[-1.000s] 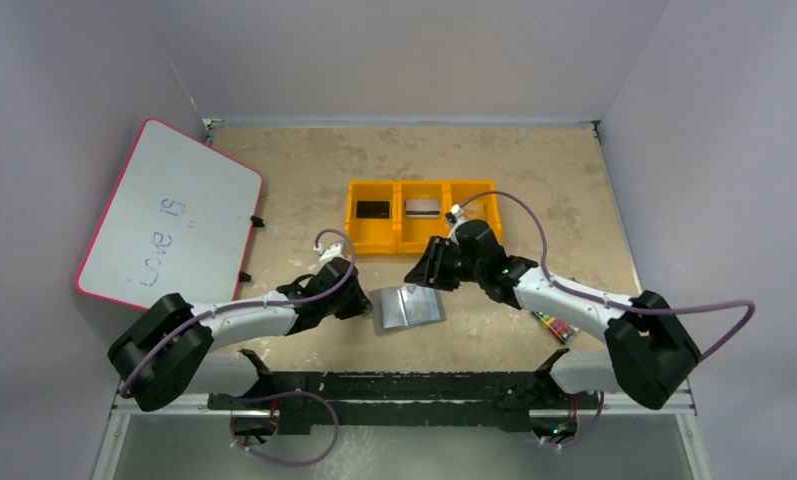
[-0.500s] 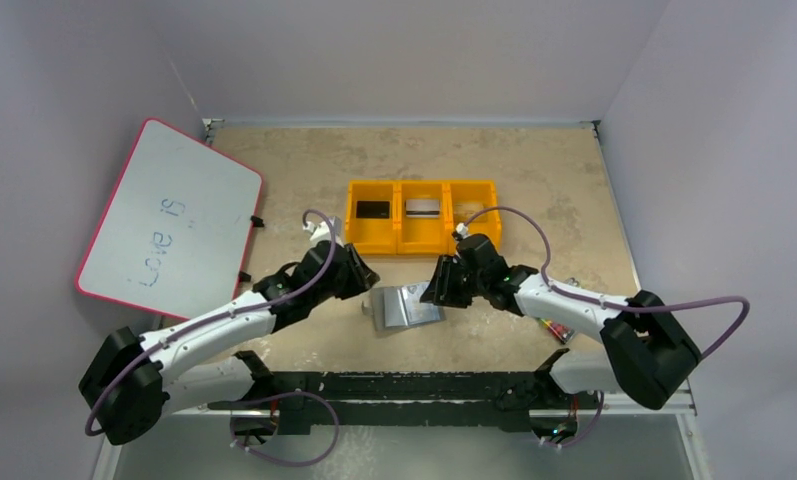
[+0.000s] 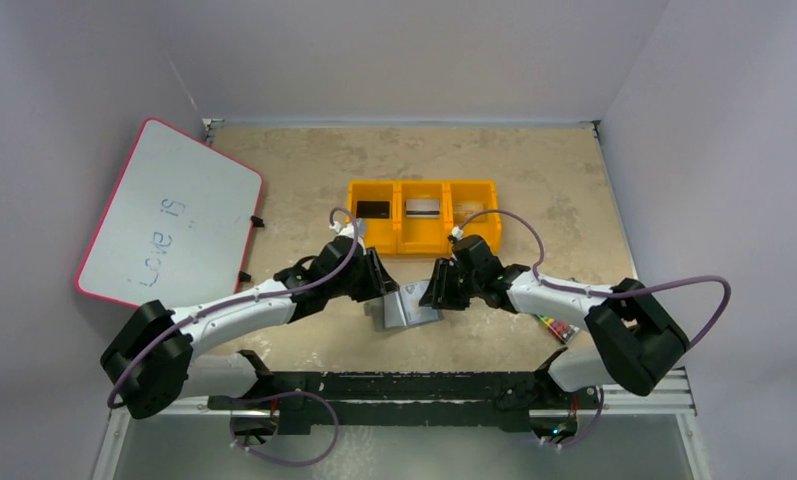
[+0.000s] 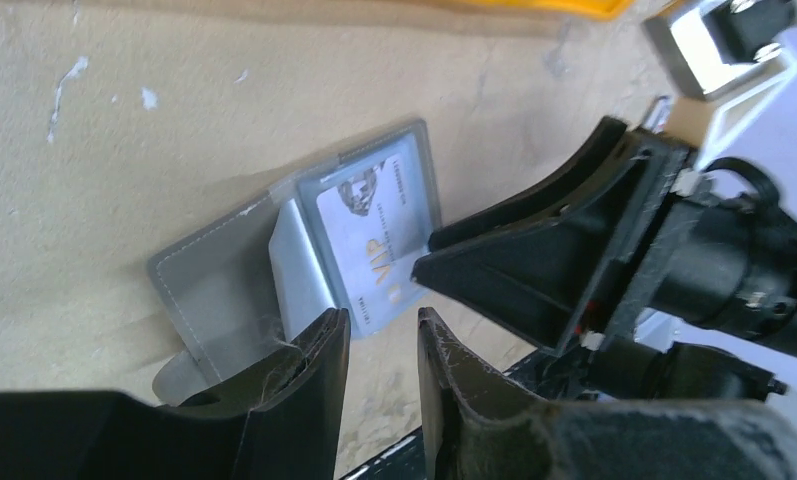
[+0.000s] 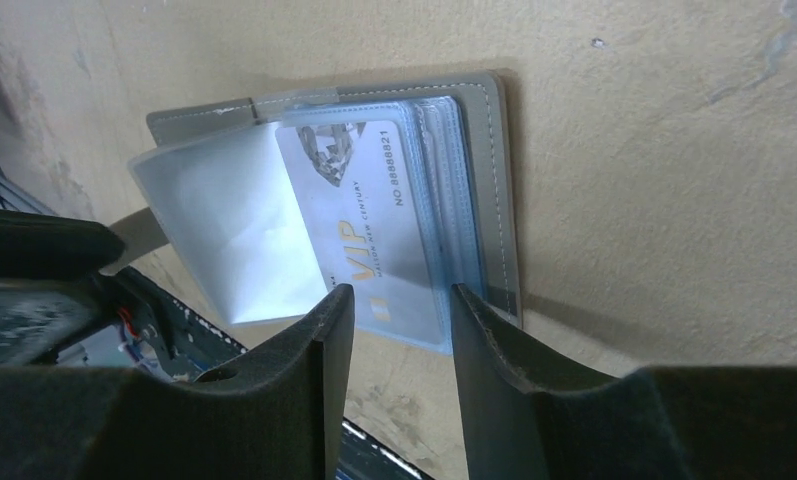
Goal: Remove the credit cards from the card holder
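even, diffuse overhead light is recorded in the top view; the table (image 3: 534, 170) is rendered bright and sharp, and soft, short shadows are cast under the arms (image 3: 244, 310). in the left wrist view the near fingers (image 4: 284, 400) are out of focus and the card holder (image 4: 214, 290) is slightly soft. in the right wrist view glare is seen on the clear sleeve (image 5: 234, 240), a shadow is cast beside the holder's right edge, and the fingers (image 5: 274, 400) are blurred.

Left arm (image 3: 236, 311) and right arm (image 3: 559, 293) are wearing white shells between black joint housings. Purple cable (image 3: 499, 211) is looping along each. Left hand (image 4: 382, 318) is showing black, scuffed wedge fingers (image 4: 299, 400).
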`<state>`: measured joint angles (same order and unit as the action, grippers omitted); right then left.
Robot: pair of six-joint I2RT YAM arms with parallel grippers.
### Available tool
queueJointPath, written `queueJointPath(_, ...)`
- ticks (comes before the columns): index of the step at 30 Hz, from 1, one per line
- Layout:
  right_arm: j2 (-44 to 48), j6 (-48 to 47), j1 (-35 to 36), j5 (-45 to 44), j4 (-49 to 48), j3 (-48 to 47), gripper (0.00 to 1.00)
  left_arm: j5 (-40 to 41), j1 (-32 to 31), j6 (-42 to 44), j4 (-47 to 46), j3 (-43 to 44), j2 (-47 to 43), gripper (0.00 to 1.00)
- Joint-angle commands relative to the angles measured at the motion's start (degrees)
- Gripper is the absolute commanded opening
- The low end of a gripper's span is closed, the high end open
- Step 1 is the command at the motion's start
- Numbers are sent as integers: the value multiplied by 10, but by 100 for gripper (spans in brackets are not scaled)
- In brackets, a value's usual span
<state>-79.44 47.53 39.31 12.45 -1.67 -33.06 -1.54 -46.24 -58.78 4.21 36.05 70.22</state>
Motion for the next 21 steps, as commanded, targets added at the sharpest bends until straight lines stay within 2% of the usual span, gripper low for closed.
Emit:
queueJointPath(1,-11,-5,0,9,-36,-4,42,12,-15,24,22,16,14,31)
queueJointPath(5,-15,-6,0,-5,-21,-7,38,109,-26,30,131,9,22,29)
queueJointPath(7,0,-9,1,-19,-8,-10,38,135,-32,30,152,1,26,28)
queueJointPath(15,42,-24,1,-9,10,-24,38,125,-44,20,100,-29,76,23)
queueJointPath(21,4,-11,9,-14,10,-31,38,146,-68,4,89,-28,104,19)
